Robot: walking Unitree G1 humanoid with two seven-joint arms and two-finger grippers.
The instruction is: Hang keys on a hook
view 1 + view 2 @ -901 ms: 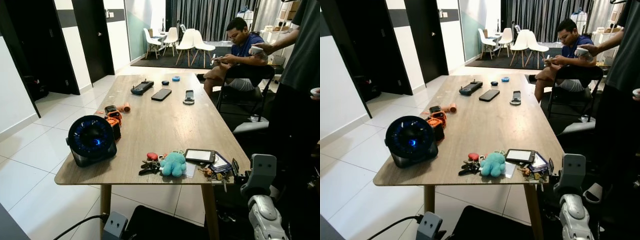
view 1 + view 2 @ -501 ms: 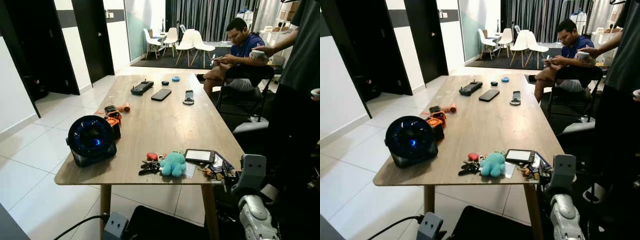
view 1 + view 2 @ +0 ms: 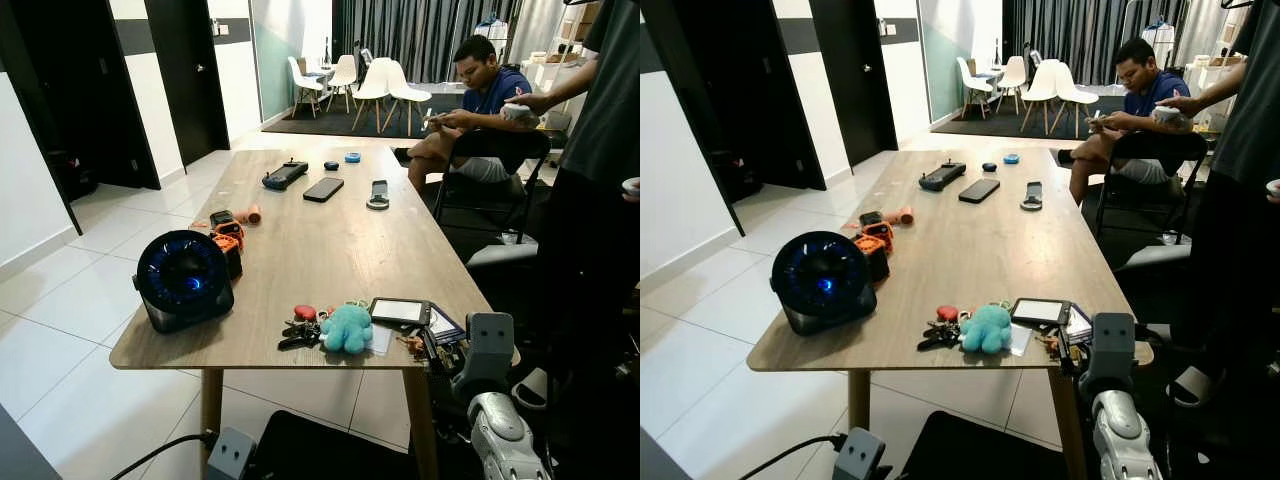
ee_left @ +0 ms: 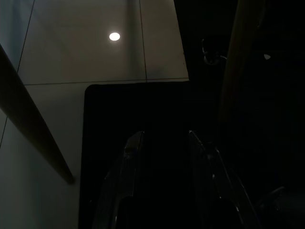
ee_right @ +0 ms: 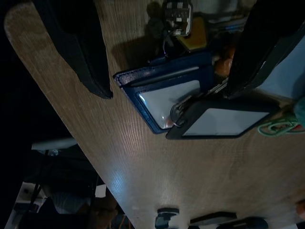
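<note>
Reaching for the keys (image 5: 174, 19), the right tool (image 5: 167, 52) hovers with fingers spread over the blue card holder (image 5: 167, 102) at the desk's (image 3: 330, 240) near corner (still ungrasped); next it must lower and pinch them.

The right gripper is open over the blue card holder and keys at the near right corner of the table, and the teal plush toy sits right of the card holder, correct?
Not quite. The right gripper is open over the blue card holder and keys at that corner of the table, but the teal plush toy sits left of the card holder, as the left eye view shows.
</note>
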